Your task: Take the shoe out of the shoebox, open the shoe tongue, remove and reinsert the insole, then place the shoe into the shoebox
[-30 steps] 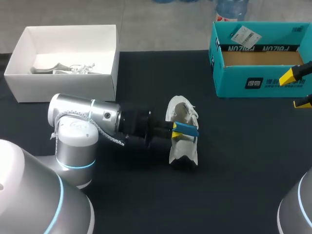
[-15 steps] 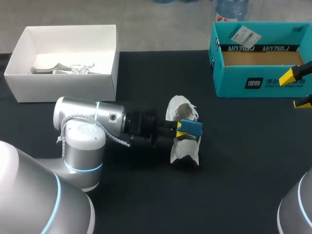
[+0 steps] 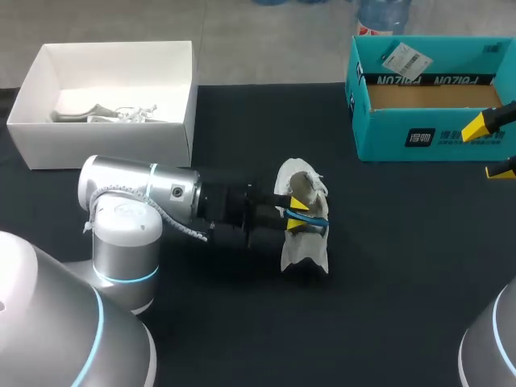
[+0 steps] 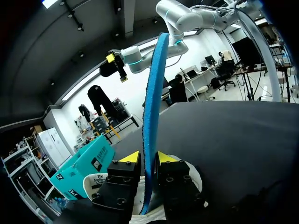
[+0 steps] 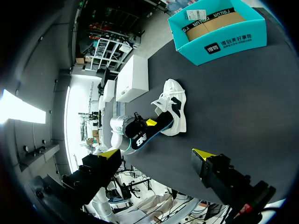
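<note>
Mid-frame: left gripper [image 3: 297, 214] loose around thin blue foam insole [image 4: 152, 93], now sunk lower into white fabric sneaker [image 3: 303, 251]; reinsertion underway, I'd guess.

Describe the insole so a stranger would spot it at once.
Near the middle of the black table lies a white shoe, with the left gripper at it. The insole is the thin strip standing loose between its yellow tips, bright blue against the white shoe.
</note>
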Robot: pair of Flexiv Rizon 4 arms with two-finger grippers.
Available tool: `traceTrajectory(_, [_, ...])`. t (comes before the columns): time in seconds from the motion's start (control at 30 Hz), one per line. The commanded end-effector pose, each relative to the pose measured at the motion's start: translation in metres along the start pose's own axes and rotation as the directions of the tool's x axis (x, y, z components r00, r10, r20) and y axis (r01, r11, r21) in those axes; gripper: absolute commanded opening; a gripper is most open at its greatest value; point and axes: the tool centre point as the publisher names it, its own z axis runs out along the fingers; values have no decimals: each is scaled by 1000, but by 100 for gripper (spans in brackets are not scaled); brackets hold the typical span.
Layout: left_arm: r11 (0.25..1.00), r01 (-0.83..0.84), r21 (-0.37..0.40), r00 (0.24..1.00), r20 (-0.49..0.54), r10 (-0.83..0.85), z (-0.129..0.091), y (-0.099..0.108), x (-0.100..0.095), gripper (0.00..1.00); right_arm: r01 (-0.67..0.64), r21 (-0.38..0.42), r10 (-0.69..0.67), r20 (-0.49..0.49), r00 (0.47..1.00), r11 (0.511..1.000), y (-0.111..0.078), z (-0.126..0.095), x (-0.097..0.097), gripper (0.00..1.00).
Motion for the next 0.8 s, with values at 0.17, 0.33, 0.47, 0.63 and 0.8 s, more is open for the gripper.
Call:
traceTrajectory(0.17, [1000,-19,-22,999,-27,18,-7,-6,5,0,-1,0,1,1,1000,1000,0,0,0,100])
traceTrajectory(0.33, [999,-31,-39,999,-22,30,3,4,4,0,-1,0,1,1,1000,1000,0,0,0,100])
traceTrajectory(0.47, [998,-20,-60,1000,-12,19,11,14,1,0,-1,0,1,1,1000,1000,0,0,0,100])
traceTrajectory(0.63, [996,-17,-82,1000,1,17,16,25,-2,0,-1,0,1,1,1000,1000,0,0,0,100])
traceTrajectory(0.8, [994,-6,-109,1000,21,8,18,35,-7,0,-1,0,1,1,1000,1000,0,0,0,100])
